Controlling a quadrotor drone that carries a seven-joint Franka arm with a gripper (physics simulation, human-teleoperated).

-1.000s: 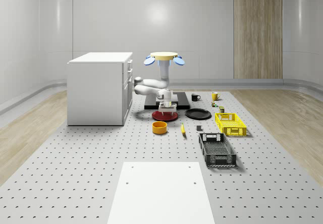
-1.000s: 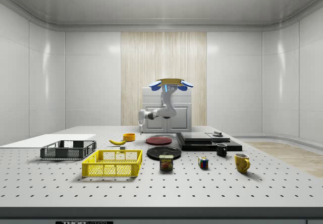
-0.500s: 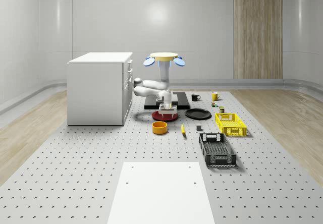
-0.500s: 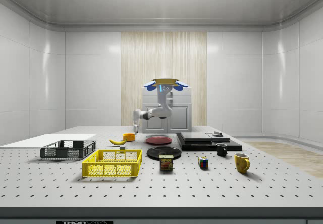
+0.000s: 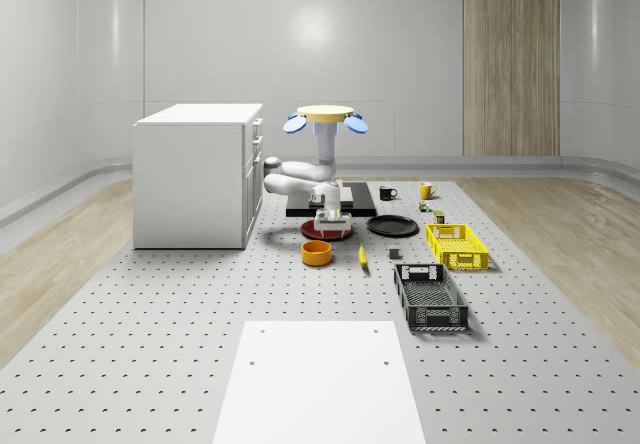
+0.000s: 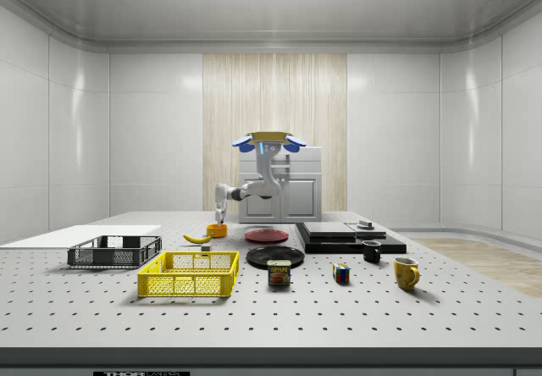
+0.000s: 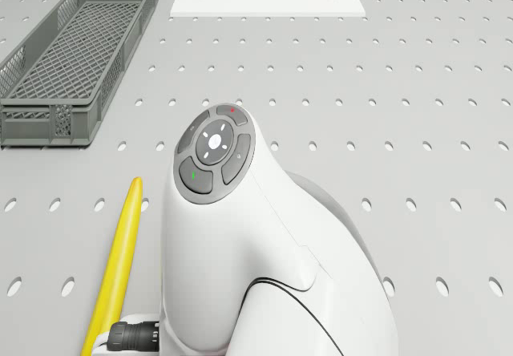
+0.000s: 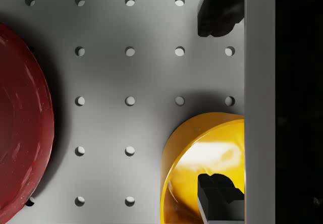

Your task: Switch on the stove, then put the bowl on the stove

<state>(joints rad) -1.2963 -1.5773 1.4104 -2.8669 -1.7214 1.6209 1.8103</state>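
Whole-scene view: drone (image 5: 324, 116) hovered in front of flat black stove (image 5: 362, 201), small orange bowl (image 5: 317, 252) sat on perforated grey counter (image 5: 150, 314) w/ placing undone; wrist view: end effector (image 8: 218, 103) spread wide, empty, one finger (image 8: 218, 196) over bowl (image 8: 202, 158) beside red plate (image 8: 20, 123).

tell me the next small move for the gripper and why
Probably shift the gripper sideways until it centres over the bowl, then descend. In the wrist view the fingers stand apart, one fingertip over the bowl's inside and the other over bare table, with the red plate nearby. The drone hovers in front of the stove.
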